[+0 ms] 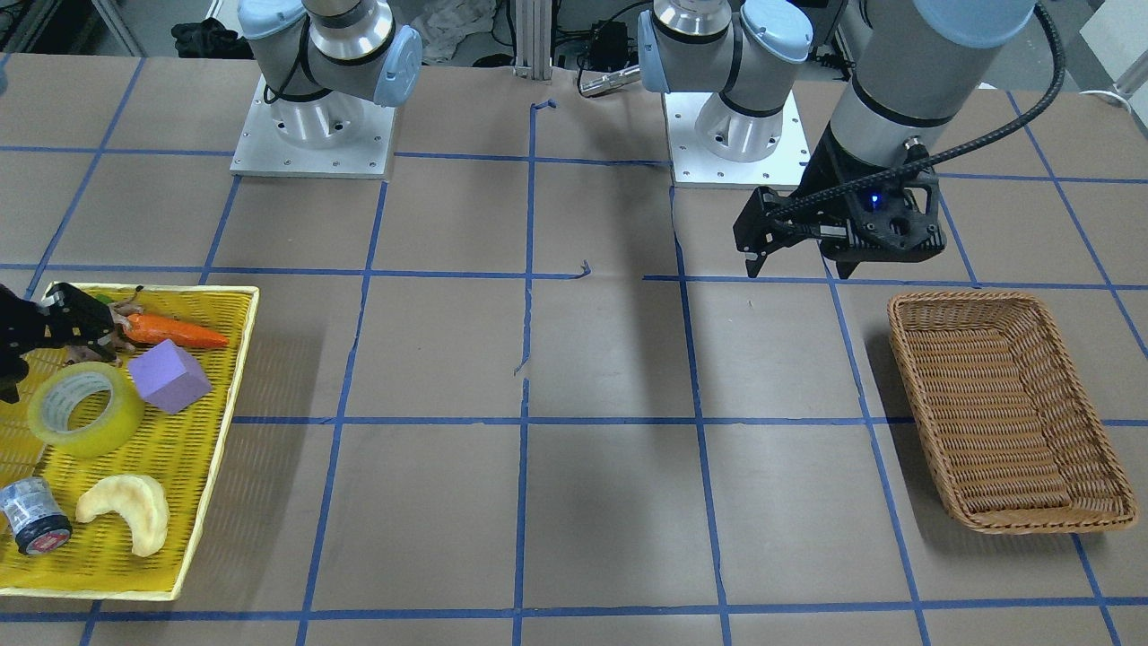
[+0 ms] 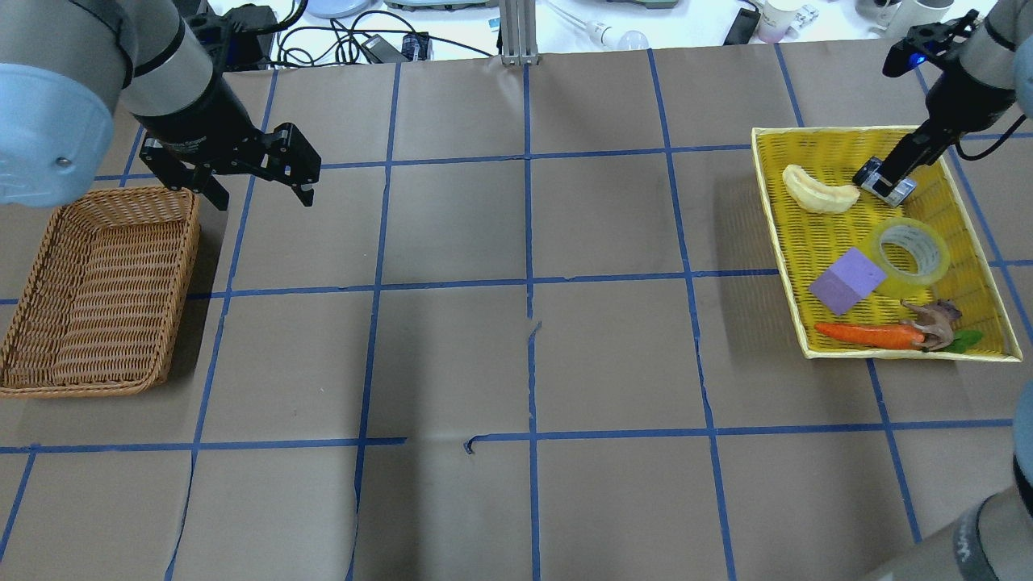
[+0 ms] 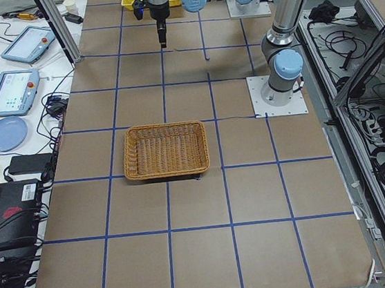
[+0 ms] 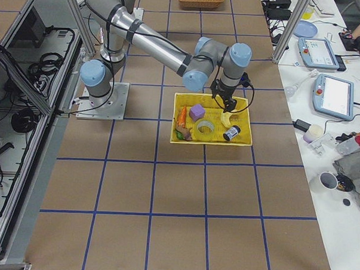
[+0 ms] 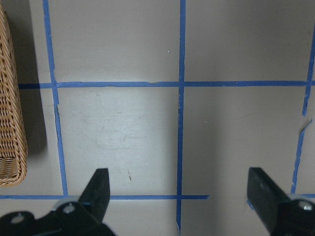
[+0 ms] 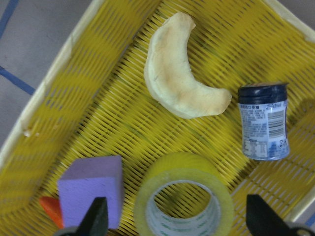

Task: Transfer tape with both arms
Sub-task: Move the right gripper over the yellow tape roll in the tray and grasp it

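The big brown table (image 2: 524,363) has blue tape lines that make squares on it.

The left arm (image 2: 161,73) comes in high and bends down at the wrist. The left gripper (image 2: 263,194) points down at the table and hangs in the air, just beside a corner of the brown basket (image 1: 969,299). Its two fingers are spread wide apart and there is nothing between them.

The right arm (image 4: 166,50) stretches out long from its base, bends at the elbow, and turns its wrist down over the yellow tray (image 1: 213,449). The right gripper (image 6: 177,219) hangs above the tray and points down into it. Its fingers are also spread wide, and they hold nothing. In the wrist view the tape (image 1: 85,408) sits right below, between the two fingers, but they do not touch it.

The brown basket and the yellow tray are well apart, at the two ends of the table.

The tape lies flat in the yellow tray with its hole facing up. A purple block (image 1: 168,377) is just beside it. An orange carrot (image 1: 175,332) lies near one end of the tray, with a brown lump against its green leafy end; it is too small to tell what it is. A curved, bread-coloured piece (image 1: 126,511) lies on the other side of the tape. A small can (image 1: 34,520) lies on its side next to that.
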Tool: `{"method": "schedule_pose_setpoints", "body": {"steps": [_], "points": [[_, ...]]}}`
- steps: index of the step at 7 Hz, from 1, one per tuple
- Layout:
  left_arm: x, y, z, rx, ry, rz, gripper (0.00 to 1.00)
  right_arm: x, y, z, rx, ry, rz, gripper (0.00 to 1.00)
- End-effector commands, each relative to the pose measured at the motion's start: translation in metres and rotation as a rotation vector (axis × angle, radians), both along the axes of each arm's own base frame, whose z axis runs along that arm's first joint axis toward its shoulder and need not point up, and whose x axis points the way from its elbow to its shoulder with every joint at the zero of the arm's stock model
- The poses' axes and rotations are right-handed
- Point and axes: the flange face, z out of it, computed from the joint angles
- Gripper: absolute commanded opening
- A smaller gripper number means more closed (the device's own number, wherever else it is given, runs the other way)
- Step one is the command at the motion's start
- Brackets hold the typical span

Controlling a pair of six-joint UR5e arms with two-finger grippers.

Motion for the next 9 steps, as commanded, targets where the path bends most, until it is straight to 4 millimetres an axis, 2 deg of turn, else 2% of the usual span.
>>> {"method": "schedule_pose_setpoints", "body": {"steps": [1, 3, 4, 5, 6, 8, 9], "points": [[0.000, 0.000, 0.000, 0.001, 0.000, 0.000, 1.00, -0.044, 0.008, -0.059, -0.038, 0.024, 0.181, 1.00], [0.000, 0.000, 0.000, 0.001, 0.000, 0.000, 1.00, -0.042, 0.017, -0.099, -0.048, 0.024, 0.175, 0.97], [0.000, 0.000, -0.003, 0.005, 0.000, 0.000, 1.00, -0.041, 0.022, -0.108, -0.023, 0.028, 0.177, 0.65], [0.000, 0.002, -0.003, 0.005, 0.000, 0.000, 1.00, -0.042, 0.025, -0.110, -0.006, 0.043, 0.170, 0.20], [0.000, 0.002, -0.005, 0.008, 0.002, 0.000, 1.00, -0.042, 0.024, -0.107, -0.009, 0.046, 0.166, 0.00], [0.000, 0.002, -0.004, 0.007, 0.002, 0.000, 1.00, -0.044, 0.019, -0.092, -0.033, 0.055, 0.150, 0.00], [0.000, 0.002, -0.004, 0.007, 0.002, 0.000, 1.00, -0.050, 0.009, -0.060, -0.077, 0.083, 0.144, 0.00]]}}
